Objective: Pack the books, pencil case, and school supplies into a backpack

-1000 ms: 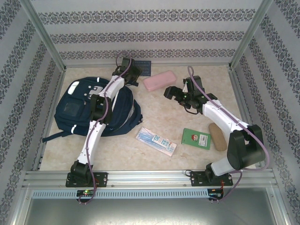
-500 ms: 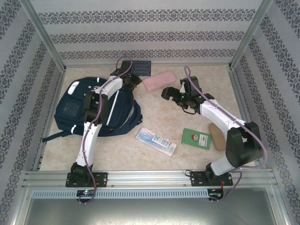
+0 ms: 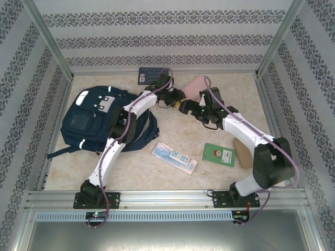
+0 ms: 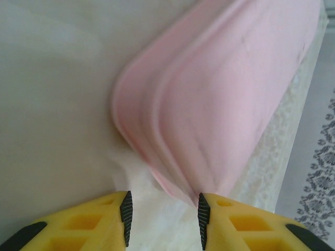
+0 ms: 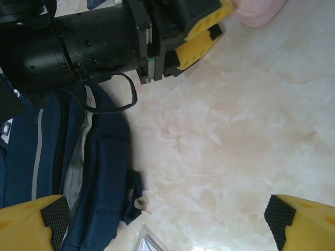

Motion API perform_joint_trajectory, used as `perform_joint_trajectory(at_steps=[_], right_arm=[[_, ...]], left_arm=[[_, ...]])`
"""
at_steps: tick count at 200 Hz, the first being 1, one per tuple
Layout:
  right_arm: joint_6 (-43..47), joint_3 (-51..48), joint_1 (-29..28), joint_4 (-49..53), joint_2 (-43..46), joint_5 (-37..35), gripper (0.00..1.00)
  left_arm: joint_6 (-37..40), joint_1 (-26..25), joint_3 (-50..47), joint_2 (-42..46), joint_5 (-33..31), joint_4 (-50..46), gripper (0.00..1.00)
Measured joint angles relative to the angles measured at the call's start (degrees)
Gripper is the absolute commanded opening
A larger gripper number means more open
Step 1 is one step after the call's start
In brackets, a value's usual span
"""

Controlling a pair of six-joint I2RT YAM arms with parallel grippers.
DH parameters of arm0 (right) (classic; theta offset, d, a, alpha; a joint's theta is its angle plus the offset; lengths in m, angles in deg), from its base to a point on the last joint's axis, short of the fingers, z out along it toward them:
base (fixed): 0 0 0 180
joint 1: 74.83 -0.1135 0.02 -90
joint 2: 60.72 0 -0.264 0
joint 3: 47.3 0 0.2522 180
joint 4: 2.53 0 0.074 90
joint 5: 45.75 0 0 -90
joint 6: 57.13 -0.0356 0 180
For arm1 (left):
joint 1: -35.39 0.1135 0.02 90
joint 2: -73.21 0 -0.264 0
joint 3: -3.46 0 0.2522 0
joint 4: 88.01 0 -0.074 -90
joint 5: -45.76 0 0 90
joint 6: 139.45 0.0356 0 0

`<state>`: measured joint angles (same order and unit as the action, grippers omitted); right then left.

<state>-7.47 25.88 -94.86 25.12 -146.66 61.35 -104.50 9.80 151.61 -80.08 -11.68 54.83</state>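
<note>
The pink pencil case [image 3: 196, 84] lies near the back wall and takes up the upper right of the left wrist view [image 4: 225, 89]. My left gripper [image 3: 180, 95] [image 4: 163, 212] is at its near corner, open, with that corner touching the right fingertip [image 4: 203, 213] and nothing between the pads. My right gripper [image 3: 185, 107] [image 5: 167, 217] hovers open just in front, over bare table. The navy backpack [image 3: 102, 119] [image 5: 57, 157] lies at the left. A dark blue book [image 3: 146, 76] rests against the back wall and a green book [image 3: 219, 154] at the right. The school supplies packet [image 3: 174, 157] lies in front.
A tan oblong object [image 3: 243, 152] lies right of the green book. Patterned walls and metal rails close in the table [image 3: 220, 125] on three sides. The two arms nearly meet beside the pencil case. Bare marble surface lies between the backpack and the green book.
My left arm has swung right from the backpack's top to the pencil case. The case now sits a little further right. My right gripper has shifted slightly and stays open.
</note>
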Motion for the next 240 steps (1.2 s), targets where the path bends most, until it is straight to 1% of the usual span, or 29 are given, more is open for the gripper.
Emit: perform_joint_trajectory(at_steps=[28, 64, 99, 123, 139, 163, 170, 188, 208, 240], right_arm=[[0.0, -0.4, 0.0, 0.1, 0.9, -0.3, 0.98], [0.0, -0.4, 0.0, 0.3, 1.0, -0.8, 0.98], [0.0, -0.4, 0.0, 0.9, 1.0, -1.1, 0.98], [-0.4, -0.4, 0.0, 1.0, 1.0, -1.2, 0.98], [-0.7, -0.4, 0.0, 1.0, 1.0, -1.2, 0.98], [-1.5, -1.0, 0.0, 1.0, 1.0, -1.2, 0.98], [-1.6, -1.3, 0.0, 1.0, 1.0, -1.2, 0.98], [-1.8, -2.0, 0.0, 1.2, 1.1, -1.3, 0.98], [-1.9, -2.4, 0.0, 1.2, 1.4, -1.4, 0.98], [-1.9, -2.5, 0.0, 0.9, 1.6, -1.4, 0.98]], left_arm=[[1.0, 1.3, -0.1, 0.0, -0.5, 0.8, 0.41], [-0.8, 5.1, -0.5, 0.0, -3.1, 8.6, 0.41], [-6.0, 7.5, 0.0, -0.3, -7.2, 19.2, 0.44], [-11.0, 7.8, 4.5, -3.8, -11.0, 25.0, 0.44], [-14.1, 7.9, 7.1, -6.6, -14.1, 26.5, 0.44], [-17.9, 8.0, 9.3, -10.2, -19.3, 25.0, 0.44], [-18.7, 8.0, 9.7, -10.7, -19.9, 25.4, 0.44], [-20.1, 8.0, 11.1, -10.8, -22.2, 21.7, 0.44], [-20.6, 8.0, 11.7, -9.9, -23.4, 15.8, 0.42], [-20.0, 8.0, 10.5, -6.6, -23.8, 4.3, 0.42]])
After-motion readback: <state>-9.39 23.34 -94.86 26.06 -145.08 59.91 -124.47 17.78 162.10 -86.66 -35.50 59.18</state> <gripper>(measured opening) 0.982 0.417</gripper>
